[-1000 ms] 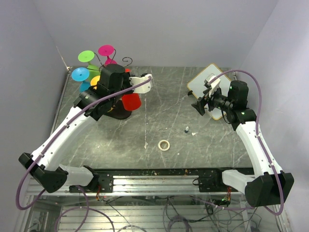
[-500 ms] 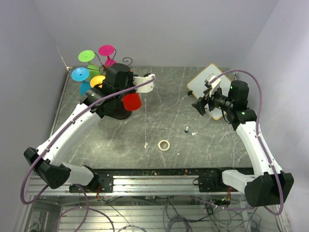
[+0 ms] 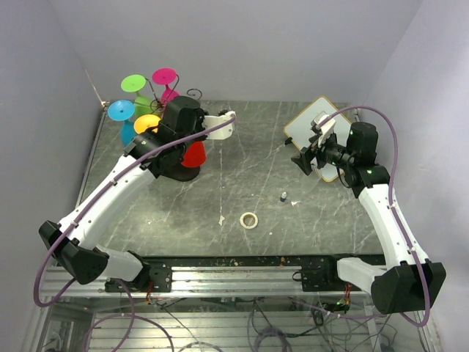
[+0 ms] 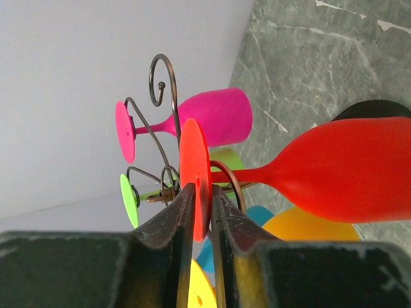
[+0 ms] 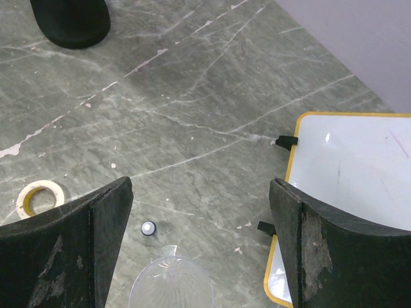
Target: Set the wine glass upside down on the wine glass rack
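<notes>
The red wine glass [image 4: 347, 170] hangs bowl-down among the curled arms of the wine glass rack [image 4: 160, 70], its stem inside a wire loop. In the top view the red wine glass [image 3: 194, 154] shows beside the left wrist, over the rack's black base [image 3: 174, 173]. My left gripper [image 4: 201, 199] stands open only a little, its jaws either side of the red foot disc [image 4: 194, 173] with thin gaps. My right gripper [image 5: 202, 212] is wide open and holds nothing, over the table's right side [image 3: 302, 161].
Pink [image 4: 212, 119], green [image 4: 128, 199], blue [image 3: 121, 111] and yellow [image 3: 146, 123] glasses hang on the rack. A clear cup [image 5: 170, 282] sits below the right gripper. A whiteboard [image 5: 353, 186], a tape roll [image 3: 249, 219] and a small cap [image 3: 283, 196] lie on the table.
My left arm has barely moved, with the red glass already at the rack. Its jaws have eased apart off the foot disc. The right arm is still.
</notes>
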### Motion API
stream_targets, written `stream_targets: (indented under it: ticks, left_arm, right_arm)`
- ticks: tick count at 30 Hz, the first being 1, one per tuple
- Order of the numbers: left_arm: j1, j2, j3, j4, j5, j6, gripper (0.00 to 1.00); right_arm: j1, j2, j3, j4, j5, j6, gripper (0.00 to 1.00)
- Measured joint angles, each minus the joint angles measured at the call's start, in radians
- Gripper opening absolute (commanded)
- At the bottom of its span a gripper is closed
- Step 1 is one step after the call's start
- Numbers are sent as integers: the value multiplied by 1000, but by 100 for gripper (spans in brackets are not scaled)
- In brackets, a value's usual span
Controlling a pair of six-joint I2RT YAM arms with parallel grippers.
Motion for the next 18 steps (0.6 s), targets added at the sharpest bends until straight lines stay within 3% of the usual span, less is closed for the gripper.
stream_targets:
  ticks: [18]
  left_arm:
    - [0,-13,22,-35,43,-78,43]
  right_arm:
    - [-4,0,0,0,-11,0,87]
